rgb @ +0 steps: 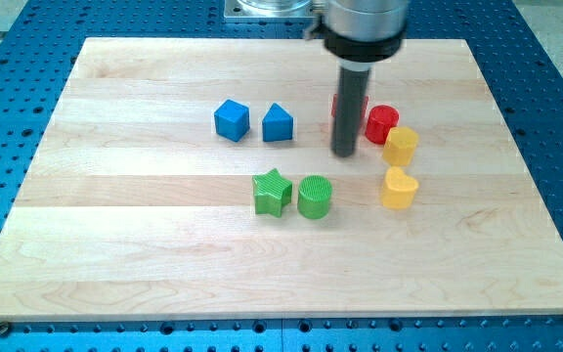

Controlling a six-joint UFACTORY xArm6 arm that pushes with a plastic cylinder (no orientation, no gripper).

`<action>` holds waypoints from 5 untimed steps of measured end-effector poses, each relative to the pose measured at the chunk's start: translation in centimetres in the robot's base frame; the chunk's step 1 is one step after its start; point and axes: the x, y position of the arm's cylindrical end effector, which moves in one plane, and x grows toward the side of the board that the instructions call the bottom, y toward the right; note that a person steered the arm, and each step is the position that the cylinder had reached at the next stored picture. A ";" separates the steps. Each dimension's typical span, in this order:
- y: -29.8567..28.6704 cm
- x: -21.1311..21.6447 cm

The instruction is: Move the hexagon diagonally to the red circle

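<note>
The yellow hexagon (401, 145) sits right of centre on the wooden board, touching or nearly touching the lower right side of the red circle (381, 123). My tip (345, 154) rests on the board just left of both, about level with the hexagon and apart from it. The rod hides most of another red block (336, 105) behind it; its shape cannot be made out.
A yellow heart (398, 188) lies just below the hexagon. A green star (272, 192) and a green circle (315, 197) sit side by side below my tip. A blue cube (231, 119) and a blue triangle block (278, 123) lie to the left.
</note>
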 end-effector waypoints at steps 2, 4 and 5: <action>5.5 0.0; 14.2 -0.5; 14.3 -0.5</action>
